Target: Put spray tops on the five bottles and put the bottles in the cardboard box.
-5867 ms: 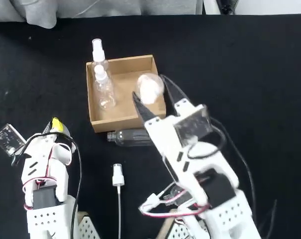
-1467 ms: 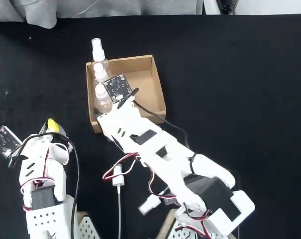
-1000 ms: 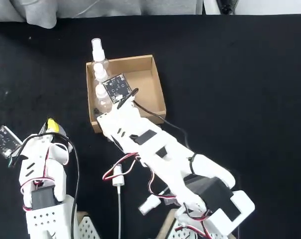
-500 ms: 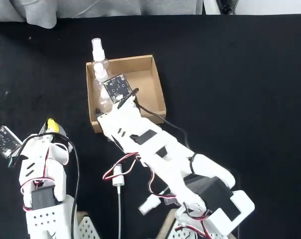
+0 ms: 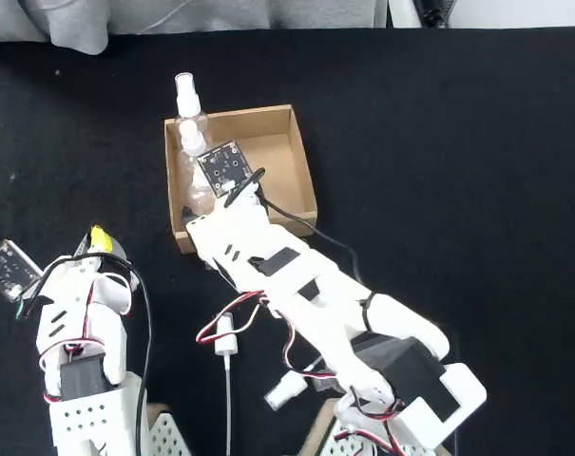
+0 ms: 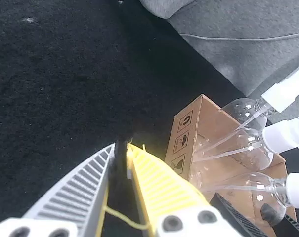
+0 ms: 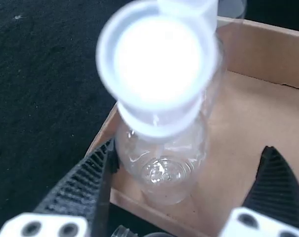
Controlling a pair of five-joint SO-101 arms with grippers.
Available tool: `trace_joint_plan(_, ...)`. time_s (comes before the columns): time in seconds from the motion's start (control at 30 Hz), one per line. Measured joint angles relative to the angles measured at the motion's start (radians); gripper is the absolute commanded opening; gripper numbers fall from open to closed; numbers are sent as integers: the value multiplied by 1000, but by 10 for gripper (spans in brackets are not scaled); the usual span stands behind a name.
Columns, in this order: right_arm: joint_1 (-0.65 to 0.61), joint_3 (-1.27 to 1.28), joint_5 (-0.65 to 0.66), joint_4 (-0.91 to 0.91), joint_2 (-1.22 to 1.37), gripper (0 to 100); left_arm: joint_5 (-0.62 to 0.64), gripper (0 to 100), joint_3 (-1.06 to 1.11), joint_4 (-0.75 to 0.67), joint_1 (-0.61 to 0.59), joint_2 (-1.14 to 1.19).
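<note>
A black cloth [image 5: 458,190] is spread under both arms as the working surface. At the near side, a loose spray top [image 5: 225,334] is laid flat on it, its long tube pointed toward the near edge. The left gripper [image 6: 122,144] is held over the cloth, left of and short of the box. Its fingers are brought together with nothing between them. At the far edge the cloth is met by a grey fabric [image 5: 173,14].

The cardboard box [image 5: 268,157] is set open-topped beyond the spray top. Three capped bottles are stood in a row along its left wall. The nearest bottle [image 7: 161,173] is straddled by the right gripper [image 7: 189,150], whose fingers are spread wide to either side. Whether either finger touches it cannot be made out. Behind it the middle bottle [image 5: 191,142] is seen, then the farthest bottle [image 5: 186,95] at the far left corner.
</note>
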Motion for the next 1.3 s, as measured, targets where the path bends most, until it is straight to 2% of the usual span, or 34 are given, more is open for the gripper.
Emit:
trace_joint_plan(0.3,-12,-57,0,207,-8,384,0,30,0,0,-6,0)
trace_joint_plan(0.57,-14,-58,0,265,-80,384,0,30,0,0,-6,0)
trace_joint_plan(1.3,-15,-58,0,578,-288,379,0,30,0,0,-6,0)
